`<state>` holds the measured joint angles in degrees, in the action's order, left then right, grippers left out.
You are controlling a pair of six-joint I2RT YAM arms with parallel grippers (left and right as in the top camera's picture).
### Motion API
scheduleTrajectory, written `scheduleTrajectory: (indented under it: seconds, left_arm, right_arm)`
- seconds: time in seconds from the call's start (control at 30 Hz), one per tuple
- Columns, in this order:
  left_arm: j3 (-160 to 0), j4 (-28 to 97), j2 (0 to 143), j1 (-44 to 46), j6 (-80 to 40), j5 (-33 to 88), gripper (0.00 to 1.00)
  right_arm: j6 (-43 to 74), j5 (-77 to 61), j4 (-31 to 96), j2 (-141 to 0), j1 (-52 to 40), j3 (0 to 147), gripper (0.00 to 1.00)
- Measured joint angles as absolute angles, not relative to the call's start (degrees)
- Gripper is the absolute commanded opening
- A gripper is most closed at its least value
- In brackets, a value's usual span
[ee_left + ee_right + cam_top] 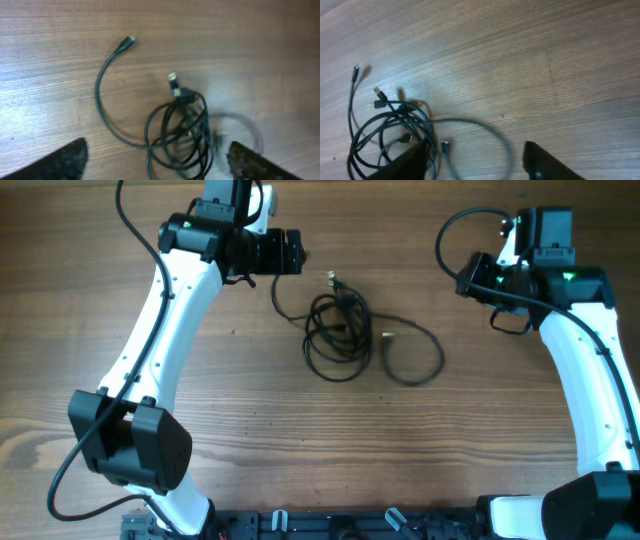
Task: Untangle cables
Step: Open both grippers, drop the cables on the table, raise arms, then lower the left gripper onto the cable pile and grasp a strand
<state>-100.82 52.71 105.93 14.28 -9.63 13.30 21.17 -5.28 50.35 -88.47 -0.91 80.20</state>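
Cables (pixel 340 315) sit mid-table (pixel 300 450), and both my grippers hang beyond them on the far side, holding nothing.

Nearest the bases is the rounded bottom of the coil (pixel 202 121), a knot of several overlapping turns. Just right of it, and joined to it, a single loose loop (pixel 470 120) bulges out. From the coil's left side a tail (pixel 98 87) curves away toward the far left and ends in a small plug (pixel 129 40). Two more plug ends poke out of the coil's far edge. So the bundle's long axis runs left to right: tail, coil, loop.

Farther off, my left gripper (pixel 295 252) is over the far left of the bundle. Its fingers (pixel 65 160) are spread wide, with the coil showing between them in the wrist view. My right gripper (pixel 472 280) is out to the far right, well apart from the coil. Its fingers (pixel 545 160) are apart too, and the loop is the closest strand to them.

I judge the left one nearer to the tangle overall, best placed for the tail or the coil's far edge, while the right suits the loop. Pulling those two ends along the long axis should open it.
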Motion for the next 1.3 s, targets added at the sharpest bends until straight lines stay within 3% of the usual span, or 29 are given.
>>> scheduleTrajectory:
  seconds: [0.1, 0.2, 0.4, 0.9, 1.03, 1.13, 1.3]
  left_arm:
    - [-100.8, 51.8, 106.1, 15.0, -14.3, 13.1, 0.51]
    - [-100.8, 51.9, 107.7, 16.4, -19.7, 13.0, 0.47]
    - [-100.0, 51.8, 113.4, 21.0, -23.8, 12.9, 0.45]
    - [-99.7, 49.8, 121.9, 26.6, -16.3, 12.7, 0.49]
    - [-99.7, 47.3, 122.4, 26.6, -22.8, 12.3, 0.46]
    - [-99.7, 46.1, 122.4, 26.9, -27.8, 11.8, 0.38]
    - [-99.7, 46.0, 122.4, 29.5, -36.4, 7.1, 0.38]
  right_arm:
    - [21.1, -4.3, 50.8, -88.5, -0.9, 80.2, 0.67]
    - [21.1, -4.0, 51.7, -88.5, -0.9, 80.2, 0.67]
    - [21.1, -3.8, 52.8, -88.5, -0.9, 80.2, 0.67]
    - [21.1, -3.8, 53.2, -88.5, -0.9, 80.2, 0.67]
    - [21.1, -3.8, 53.2, -88.5, -0.9, 80.2, 0.67]
    - [21.1, -3.8, 53.6, -88.5, -0.9, 80.2, 0.67]
    - [21.1, -3.8, 53.6, -88.5, -0.9, 80.2, 0.67]
